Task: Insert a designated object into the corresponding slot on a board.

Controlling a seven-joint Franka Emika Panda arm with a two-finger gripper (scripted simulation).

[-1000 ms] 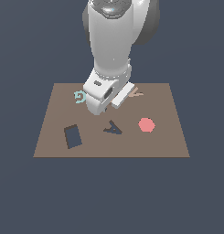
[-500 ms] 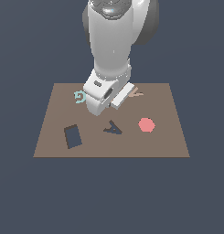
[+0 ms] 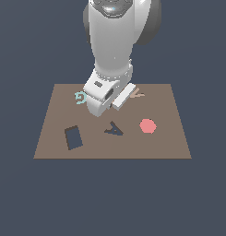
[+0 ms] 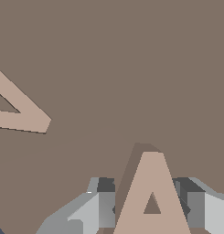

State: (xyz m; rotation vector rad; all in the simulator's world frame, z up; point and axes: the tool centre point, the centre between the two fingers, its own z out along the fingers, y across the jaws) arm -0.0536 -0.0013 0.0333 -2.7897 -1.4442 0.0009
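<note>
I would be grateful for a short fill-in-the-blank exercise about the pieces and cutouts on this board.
1. On the board, the hexagon is coloured ___.
2. In the wrist view, the tan piece between the fingers of the gripper is shaped like the letter ___.
3. In the exterior view, the A-shaped slot lies between the hexagon and a dark cutout whose shape is ___.

Missing words: red; A; rectangular

Plain dark slate-blue void, even flat lighting, no furniture
</note>
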